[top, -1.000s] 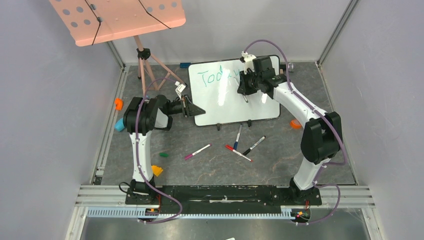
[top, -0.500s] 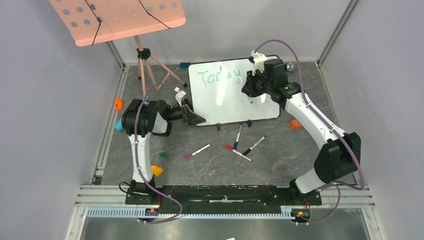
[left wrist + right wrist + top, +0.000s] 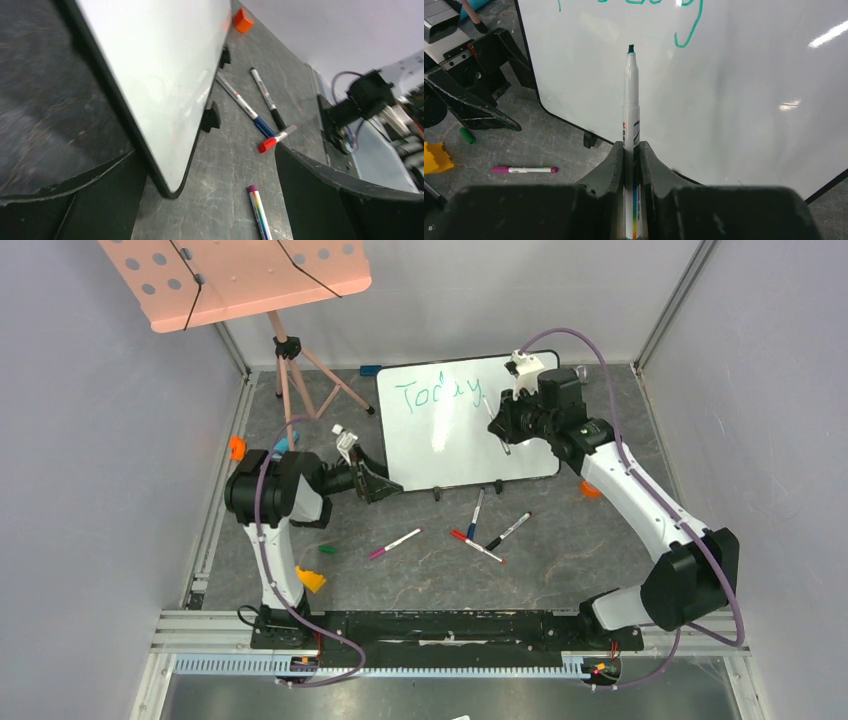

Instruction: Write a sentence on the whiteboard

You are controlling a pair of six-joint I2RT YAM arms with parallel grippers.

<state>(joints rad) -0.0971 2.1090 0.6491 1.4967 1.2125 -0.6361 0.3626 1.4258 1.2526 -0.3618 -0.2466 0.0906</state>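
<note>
My right gripper [image 3: 630, 147] pinches the marker [image 3: 631, 95], tip apparently just off the whiteboard [image 3: 455, 445] at upper centre, its sentence [image 3: 435, 393] reading only "Today" — my left gripper [image 3: 385, 478] gapes loosely around the lower-left corner, so pressing could shove the board.

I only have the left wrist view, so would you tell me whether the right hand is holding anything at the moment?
Observer: Yes, the right hand is shut on an uncapped marker with a dark green tip.
Operator: Thank you; is anything written on the whiteboard yet?
Observer: The top view shows teal writing reading "Today" along the whiteboard's upper edge.
Operator: Where is the tip pointing?
Observer: At the board, just below that writing; contact cannot be judged.
</note>
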